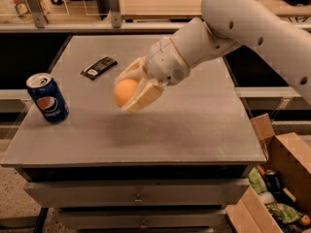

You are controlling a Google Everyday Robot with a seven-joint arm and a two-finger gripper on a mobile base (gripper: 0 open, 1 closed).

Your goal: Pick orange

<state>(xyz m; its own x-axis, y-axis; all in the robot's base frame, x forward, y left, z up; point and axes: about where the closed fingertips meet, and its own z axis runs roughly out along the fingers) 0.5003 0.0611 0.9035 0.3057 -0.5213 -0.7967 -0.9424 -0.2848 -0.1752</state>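
Note:
The orange (124,91) is a round, smooth, pale-orange fruit held between the cream fingers of my gripper (130,88). The gripper is shut on it and holds it lifted above the grey table (194,130), over the table's left-middle part. A soft shadow lies on the table below it. My white arm (233,28) reaches in from the upper right.
A blue Pepsi can (47,98) stands upright near the table's left edge. A small black packet (98,67) lies at the back left. An open cardboard box (279,188) with clutter sits on the floor at the lower right. Drawers are below the tabletop.

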